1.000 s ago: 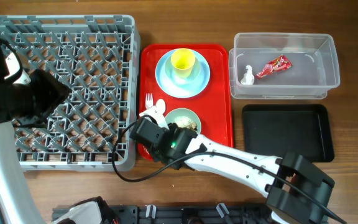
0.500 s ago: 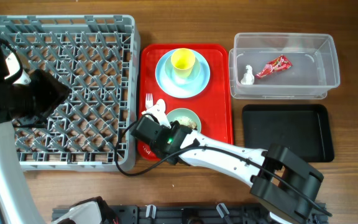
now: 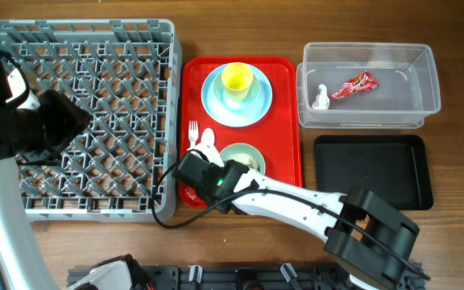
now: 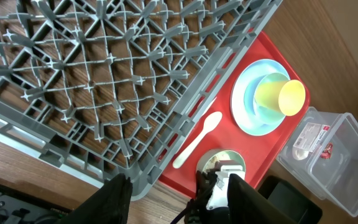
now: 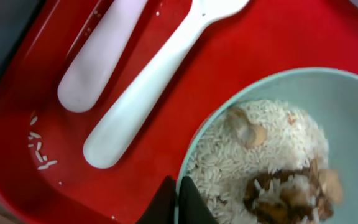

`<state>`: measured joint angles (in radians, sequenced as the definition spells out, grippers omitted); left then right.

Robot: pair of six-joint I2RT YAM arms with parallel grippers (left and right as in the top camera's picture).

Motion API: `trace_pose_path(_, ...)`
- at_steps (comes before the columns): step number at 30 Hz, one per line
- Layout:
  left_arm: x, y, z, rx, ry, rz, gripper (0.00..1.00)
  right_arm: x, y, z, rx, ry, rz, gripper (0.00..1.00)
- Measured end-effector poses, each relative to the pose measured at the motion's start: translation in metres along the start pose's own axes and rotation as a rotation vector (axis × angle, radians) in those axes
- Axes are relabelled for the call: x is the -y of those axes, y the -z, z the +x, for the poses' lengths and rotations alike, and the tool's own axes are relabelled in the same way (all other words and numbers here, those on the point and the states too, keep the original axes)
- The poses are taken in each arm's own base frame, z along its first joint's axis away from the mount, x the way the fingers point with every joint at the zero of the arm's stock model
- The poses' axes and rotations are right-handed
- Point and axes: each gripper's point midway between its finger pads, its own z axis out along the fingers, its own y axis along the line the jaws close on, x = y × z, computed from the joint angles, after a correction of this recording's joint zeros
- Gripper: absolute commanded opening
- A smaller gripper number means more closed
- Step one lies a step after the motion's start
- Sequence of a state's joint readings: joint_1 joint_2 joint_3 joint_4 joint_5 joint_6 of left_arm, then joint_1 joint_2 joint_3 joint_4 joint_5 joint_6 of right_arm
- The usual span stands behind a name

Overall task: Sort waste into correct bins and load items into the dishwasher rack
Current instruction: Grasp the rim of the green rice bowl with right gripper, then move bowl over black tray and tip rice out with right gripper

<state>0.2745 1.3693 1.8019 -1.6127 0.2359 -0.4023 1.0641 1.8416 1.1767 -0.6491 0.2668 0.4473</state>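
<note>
My right gripper (image 5: 179, 200) is shut on the near rim of the pale green bowl (image 5: 347, 106), which holds rice and brown food scraps (image 5: 272, 149). In the overhead view this gripper (image 3: 216, 174) is at the bowl (image 3: 244, 153) on the red tray. The white spoon (image 3: 208, 138) and fork (image 3: 192, 131) lie beside the bowl. The yellow cup (image 3: 237, 78) stands on the light blue plate (image 3: 256, 105). The red wrapper (image 3: 353, 85) and tissue (image 3: 321, 97) lie in the clear tub (image 3: 425, 60). My left gripper (image 4: 182, 202) is open and empty above the grey rack (image 3: 95, 72).
The black tray (image 3: 373, 171) sits in front of the clear tub. The flat red tray (image 3: 284, 133) lies between the rack and the tub. A few loose rice grains (image 5: 39, 152) lie in its front corner. My right arm crosses the table's front edge.
My right gripper has moved down and slightly to the right, and shut on the bowl's rim. The left arm has not moved.
</note>
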Motion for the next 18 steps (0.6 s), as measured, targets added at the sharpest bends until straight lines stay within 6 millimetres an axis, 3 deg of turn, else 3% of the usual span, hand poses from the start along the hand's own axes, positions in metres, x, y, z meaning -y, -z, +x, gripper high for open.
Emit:
trace_pose_path(3,0.000,0.000,0.000,0.000,0.000,0.000,0.51,0.004,0.000,0.002,-0.014,-0.003,0.009,0.04)
trace_pose_path(7,0.000,0.000,0.000,0.000,0.000,0.000,0.50,0.042,0.010,0.005,-0.076,-0.070,0.052,0.04)
trace_pose_path(8,0.000,0.000,0.000,0.000,0.000,-0.001,0.50,0.065,0.043,-0.011,-0.012,-0.139,0.036,0.04)
trace_pose_path(9,0.000,0.000,0.000,0.000,0.000,0.000,0.50,0.073,0.058,-0.012,-0.004,-0.158,0.032,0.04)
trace_pose_path(11,0.000,0.000,0.000,0.002,-0.001,0.001,0.50,0.099,0.084,0.005,-0.043,-0.209,0.052,0.04)
trace_pose_path(13,0.000,0.000,-0.001,0.003,-0.001,0.001,0.50,0.150,0.128,0.017,0.002,-0.357,0.084,0.04)
trace_pose_path(15,0.000,0.000,-0.001,0.004,-0.001,0.002,0.50,0.174,0.147,0.029,0.014,-0.435,0.106,0.04)
trace_pose_path(18,0.000,0.000,-0.001,0.003,-0.001,0.002,0.50,0.199,0.156,0.041,0.006,-0.522,0.134,0.04)
